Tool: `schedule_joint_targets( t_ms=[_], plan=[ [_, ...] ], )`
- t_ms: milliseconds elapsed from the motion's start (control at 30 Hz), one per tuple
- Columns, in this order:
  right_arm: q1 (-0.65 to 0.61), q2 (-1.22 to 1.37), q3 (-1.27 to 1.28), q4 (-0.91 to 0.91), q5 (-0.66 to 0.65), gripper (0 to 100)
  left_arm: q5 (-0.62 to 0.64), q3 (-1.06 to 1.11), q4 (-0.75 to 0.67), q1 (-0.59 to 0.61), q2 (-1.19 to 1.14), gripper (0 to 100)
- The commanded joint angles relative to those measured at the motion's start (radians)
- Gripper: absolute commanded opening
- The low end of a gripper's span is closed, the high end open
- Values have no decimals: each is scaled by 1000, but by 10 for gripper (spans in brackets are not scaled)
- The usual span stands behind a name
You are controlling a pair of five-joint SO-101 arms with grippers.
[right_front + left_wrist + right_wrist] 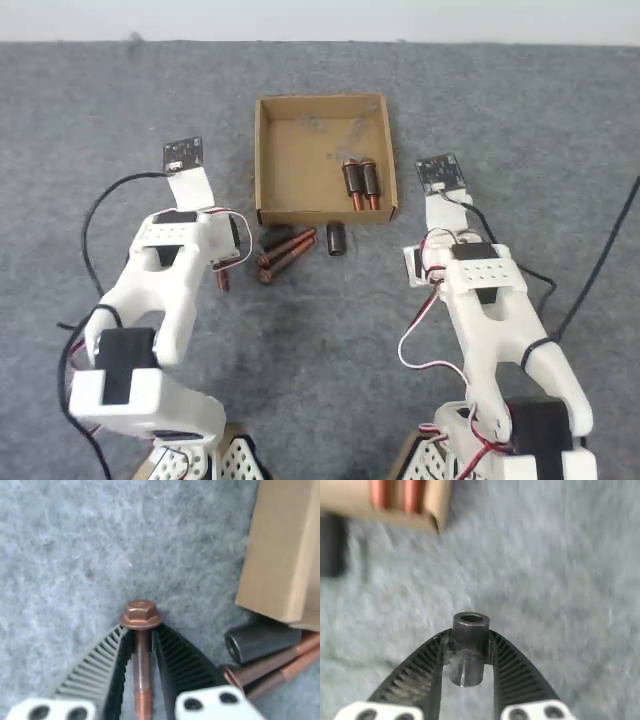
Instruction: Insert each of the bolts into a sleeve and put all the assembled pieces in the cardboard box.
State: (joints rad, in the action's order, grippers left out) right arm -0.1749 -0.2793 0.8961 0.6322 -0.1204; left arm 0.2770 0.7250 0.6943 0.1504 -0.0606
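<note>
My left gripper [141,631] is shut on a copper bolt [140,616], whose hex head sticks out past the fingertips; in the high view this bolt [222,279] hangs left of the loose parts. My right gripper [469,638] is shut on a black sleeve [470,625] with its bore facing outward, and the gripper [413,268] sits below the box's right corner. The cardboard box [266,160] holds two assembled pieces [361,181]. Just below the box lie two bolts [288,254], a sleeve [274,240] and another sleeve [335,238].
Grey carpet covers the table. The box corner [283,555] stands close to the left gripper, with a loose sleeve [254,642] and bolts [280,664] beside it. Another box corner [395,510] and a loose sleeve [330,545] lie beyond the right gripper.
</note>
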Motion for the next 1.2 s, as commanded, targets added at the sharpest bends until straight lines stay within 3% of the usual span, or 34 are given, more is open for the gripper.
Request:
schedule_joint_targets(
  t_ms=[0, 600, 933, 1167],
  plan=[
    [-47, -54, -37, -131, -21, 6, -11, 2, -48, 3, 66, 10],
    [-102, -38, -32, -823, -21, 6, -12, 2, -54, 5, 66, 10],
    [-124, 334, -32, -1443, -23, 6, -12, 4, -72, 5, 66, 10],
    [-124, 464, 3, -1636, -18, 6, -12, 24, -118, 5, 66, 10]
  ],
)
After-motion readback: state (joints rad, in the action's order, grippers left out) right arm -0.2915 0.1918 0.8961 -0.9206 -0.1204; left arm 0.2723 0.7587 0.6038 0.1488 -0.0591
